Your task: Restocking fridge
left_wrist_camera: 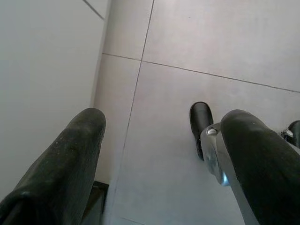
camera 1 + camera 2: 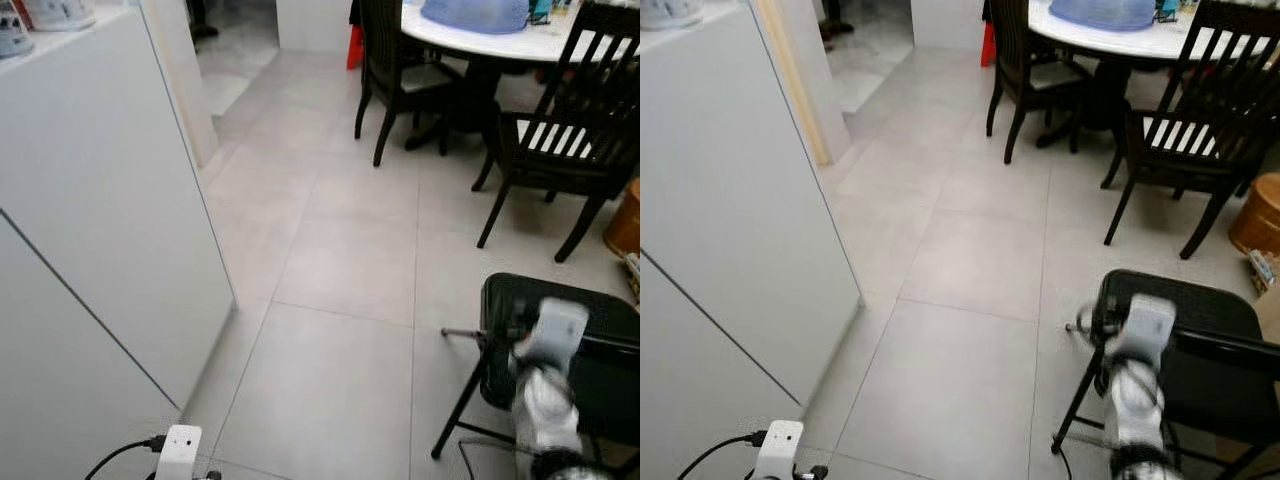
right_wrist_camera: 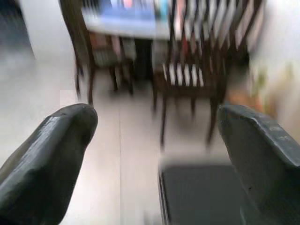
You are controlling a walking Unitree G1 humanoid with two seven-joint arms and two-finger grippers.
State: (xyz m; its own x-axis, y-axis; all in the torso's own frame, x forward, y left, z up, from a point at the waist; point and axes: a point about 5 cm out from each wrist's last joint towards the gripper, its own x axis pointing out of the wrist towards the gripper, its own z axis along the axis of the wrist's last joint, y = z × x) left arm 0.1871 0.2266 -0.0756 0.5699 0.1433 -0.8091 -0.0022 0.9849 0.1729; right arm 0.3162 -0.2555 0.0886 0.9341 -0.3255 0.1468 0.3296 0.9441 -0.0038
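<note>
Right gripper (image 3: 154, 154) gapes wide, empty, over what looks like a black folding chair (image 2: 560, 350), lower right; left gripper (image 1: 159, 159) likewise wide beside the white fridge (image 2: 90, 230).

Fridge (image 2: 90, 230) left; stool (image 2: 570, 340) right; dining table (image 2: 500, 40) beyond.

White fridge (image 2: 90, 200); pale grey floor tiles (image 2: 340, 300) with thin darker grout lines. Dark brown, near-black slatted dining chairs (image 2: 560, 140) around a white-topped round table (image 2: 480, 40) carrying a blue cover (image 2: 475, 14). Black folding stool (image 2: 565, 350); orange-brown container (image 2: 625, 220) at the right edge.
</note>
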